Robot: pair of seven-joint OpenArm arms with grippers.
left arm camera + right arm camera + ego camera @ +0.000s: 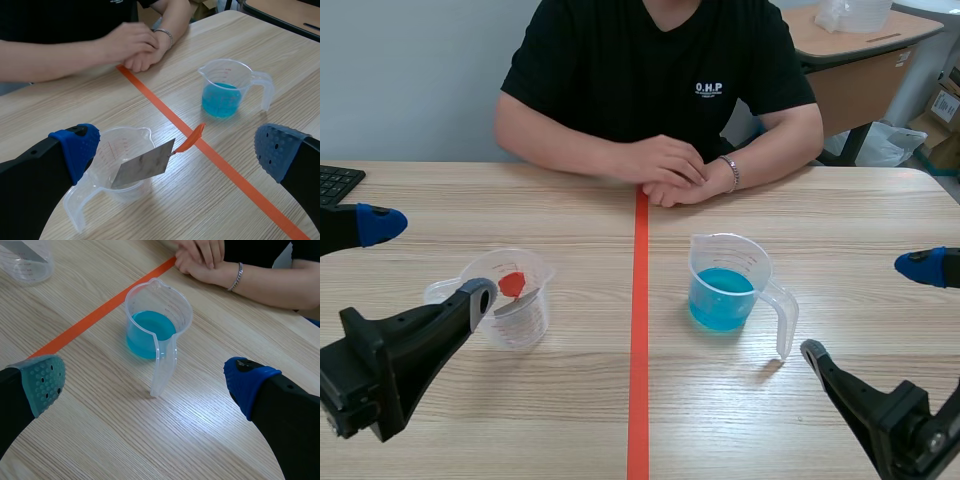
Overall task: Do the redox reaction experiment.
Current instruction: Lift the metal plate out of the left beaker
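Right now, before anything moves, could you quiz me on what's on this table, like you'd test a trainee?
1. True or false: the left gripper is gripping the metal plate.
2. Which arm is the jug of blue liquid nearer? A: left; B: right.
3. Fill in: the fingers of the right gripper are ____.
Key: 1 false; 2 B; 3 open.

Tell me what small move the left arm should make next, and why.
Probably lower the open left gripper onto the orange tab of the metal plate leaning in the clear cup and close on it. That gripper holds nothing, and the plate has yet to go into the cup of blue liquid across the tape line.
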